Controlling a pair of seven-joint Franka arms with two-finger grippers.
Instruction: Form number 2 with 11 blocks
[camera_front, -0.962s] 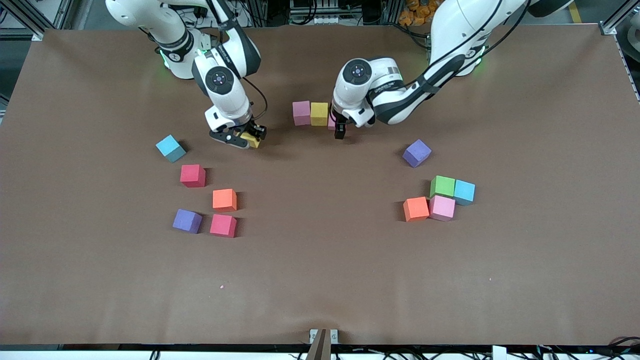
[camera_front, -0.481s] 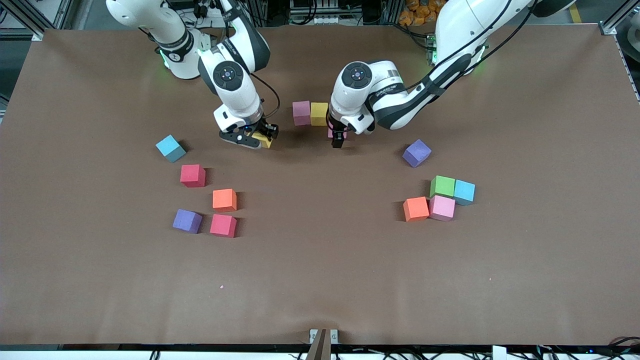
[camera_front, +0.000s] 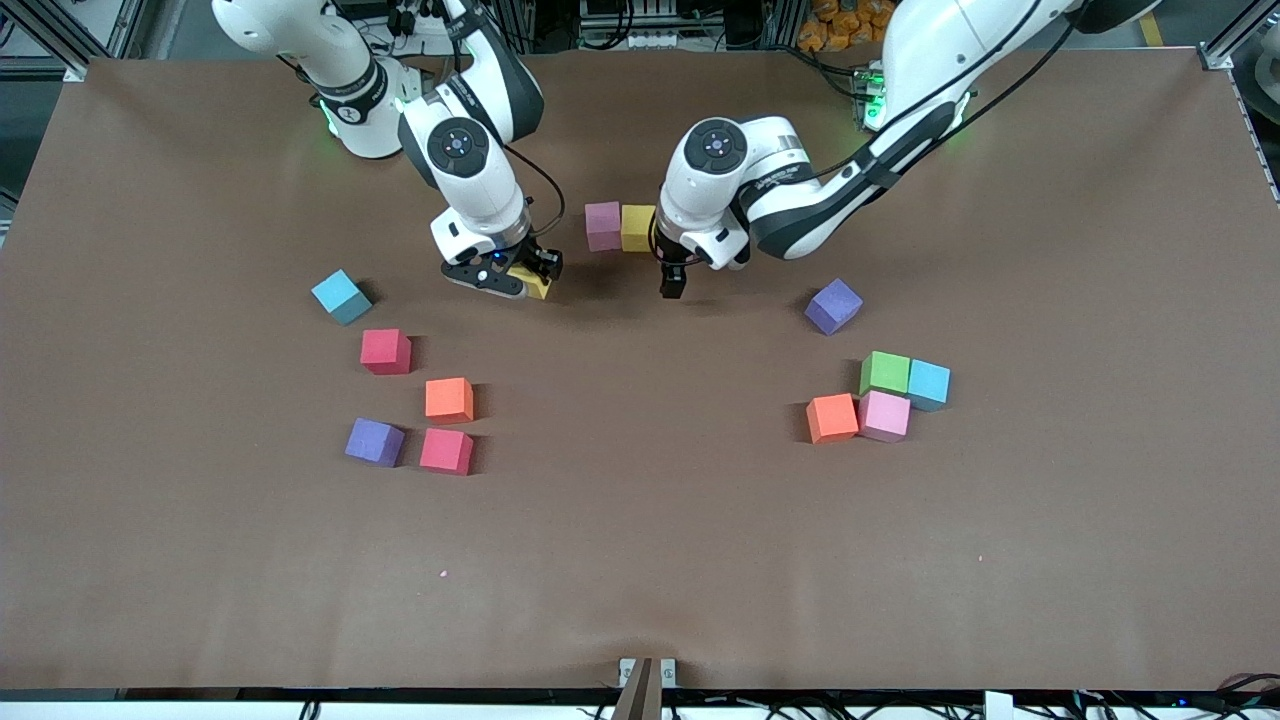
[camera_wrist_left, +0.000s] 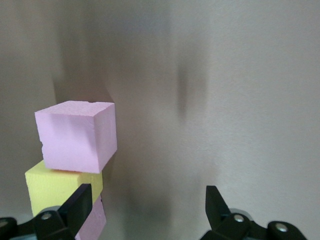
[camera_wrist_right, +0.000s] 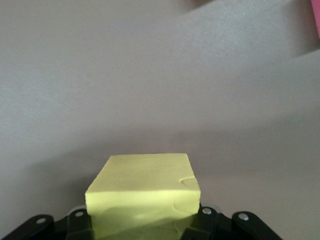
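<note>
- Right gripper (camera_front: 522, 277) is clenching a yellow foam cube (camera_wrist_right: 144, 192) over the table; risk: nudging the pink-yellow foam row (camera_front: 620, 227) while placing.
- Left gripper (camera_wrist_left: 145, 210), fingers spread and empty, is hovering just beside that row; could be clipping it.

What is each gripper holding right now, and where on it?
The right gripper grips a yellow block by two opposite side faces. The left gripper is open, holding nothing.
</note>
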